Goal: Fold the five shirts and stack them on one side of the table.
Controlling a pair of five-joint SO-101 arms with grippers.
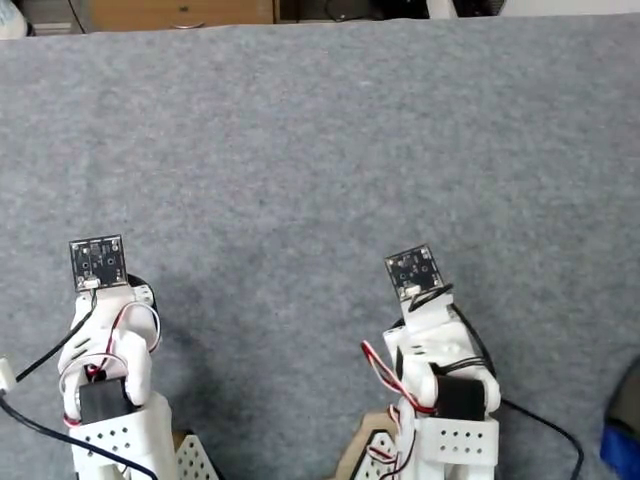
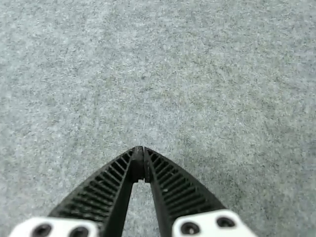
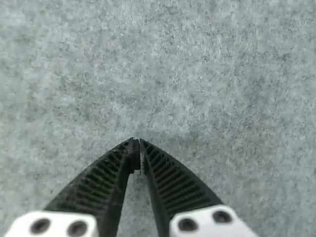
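Both white arms are drawn back at the near edge of the table, folded over their bases. My left gripper [image 2: 138, 151] is shut, its black ribbed fingers meeting at the tips with nothing between them, just above the grey felt. My right gripper [image 3: 136, 144] is shut the same way over bare felt. From the high view the left arm [image 1: 100, 330] sits at the near left and the right arm [image 1: 430, 345] at the near right, each topped by its small square camera board.
The grey felt tabletop [image 1: 330, 150] spreads out ahead of both arms. A dark and blue object [image 1: 622, 425] pokes in at the near right edge. A wooden cabinet [image 1: 180, 12] stands beyond the far edge.
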